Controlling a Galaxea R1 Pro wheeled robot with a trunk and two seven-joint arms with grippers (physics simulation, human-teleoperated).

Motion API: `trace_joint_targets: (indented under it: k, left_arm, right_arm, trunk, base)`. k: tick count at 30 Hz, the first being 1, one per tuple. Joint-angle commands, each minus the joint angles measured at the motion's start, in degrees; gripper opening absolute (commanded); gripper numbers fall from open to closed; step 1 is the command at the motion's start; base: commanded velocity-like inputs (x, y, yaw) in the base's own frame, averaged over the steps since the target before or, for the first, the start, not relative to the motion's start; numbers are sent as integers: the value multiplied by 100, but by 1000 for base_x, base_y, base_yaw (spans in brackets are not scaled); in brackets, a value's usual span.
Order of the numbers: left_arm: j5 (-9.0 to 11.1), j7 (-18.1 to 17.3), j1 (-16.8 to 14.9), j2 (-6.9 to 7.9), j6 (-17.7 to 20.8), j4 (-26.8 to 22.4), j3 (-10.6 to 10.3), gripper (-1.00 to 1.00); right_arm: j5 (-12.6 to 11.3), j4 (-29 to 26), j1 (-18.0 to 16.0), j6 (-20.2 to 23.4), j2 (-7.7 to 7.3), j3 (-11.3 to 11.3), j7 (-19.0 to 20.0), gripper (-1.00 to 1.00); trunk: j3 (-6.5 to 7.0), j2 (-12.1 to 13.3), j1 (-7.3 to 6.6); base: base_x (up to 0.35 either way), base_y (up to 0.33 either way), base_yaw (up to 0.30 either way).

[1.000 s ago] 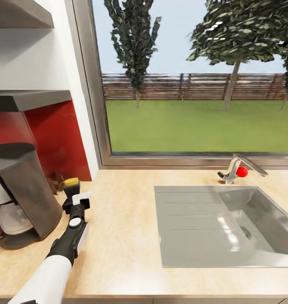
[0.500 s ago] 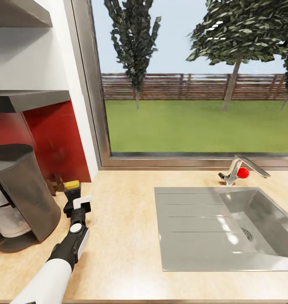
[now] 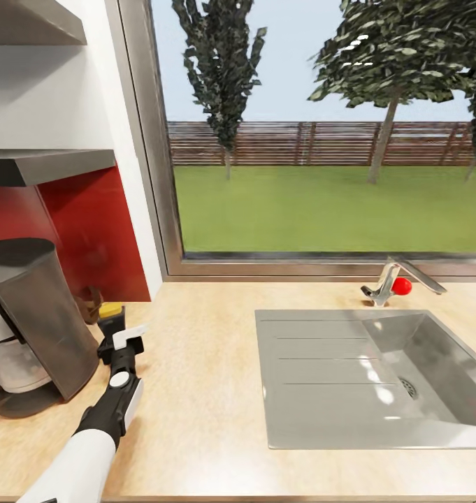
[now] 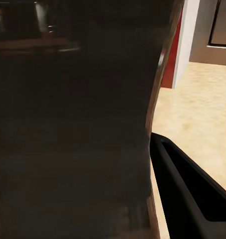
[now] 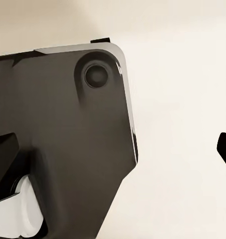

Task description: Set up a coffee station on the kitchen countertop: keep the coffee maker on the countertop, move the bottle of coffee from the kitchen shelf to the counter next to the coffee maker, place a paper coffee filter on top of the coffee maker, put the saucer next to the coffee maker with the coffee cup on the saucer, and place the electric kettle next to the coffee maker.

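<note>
The black coffee maker (image 3: 35, 314), with its glass carafe, stands at the left of the beige countertop (image 3: 196, 391). Right beside it is the dark bottle of coffee (image 3: 112, 310) with a yellow cap. My left gripper (image 3: 119, 331) is shut on it, low over the counter. In the left wrist view the bottle (image 4: 73, 124) looms as a dark mass with one black finger (image 4: 187, 194) alongside it. My right gripper (image 5: 113, 154) is open, its fingertips far apart over a dark part of the robot's body.
A steel sink (image 3: 370, 377) with a drainboard takes up the right half of the counter, its faucet (image 3: 395, 278) behind it. A grey shelf (image 3: 49, 164) hangs above the coffee maker. A small brown object (image 3: 91, 302) sits against the red backsplash.
My left gripper has carried the bottle a little lower and closer to the coffee maker. The head view shifted slightly at first.
</note>
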Motion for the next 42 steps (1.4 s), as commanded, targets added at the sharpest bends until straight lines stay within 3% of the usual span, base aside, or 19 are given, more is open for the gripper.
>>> trace_joint_targets:
  k: [1, 3, 4, 33, 42]
  left_arm:
    - [-73, 10, -7, -7, -13, 4, 31, -100]
    - [-74, 10, -7, -8, -15, 4, 32, -100]
    - [-74, 10, -7, -8, -15, 4, 32, 100]
    - [-83, 10, 4, -14, -43, 4, 33, 100]
    - [-74, 10, 4, -16, -43, 1, 33, 100]
  right_arm:
    - [-46, 4, -5, -24, 1, -18, 5, 100]
    - [-46, 4, -5, -22, 1, -18, 5, 100]
    - [-46, 6, -5, -21, 1, -18, 5, 100]
    - [-46, 12, -5, -23, 1, -19, 5, 100]
    - [-46, 13, -5, -23, 1, -25, 5, 100]
  trunk:
    - [-12, -12, 3]
    - [-12, -12, 3]
    - [-12, -12, 3]
    - [-12, -12, 3]
    - [-12, -12, 3]
  base:
    - [0, 0, 0]
    - [0, 0, 0]
    - [0, 0, 0]
    - [-1, 0, 0]
    - [-187, 0, 0]
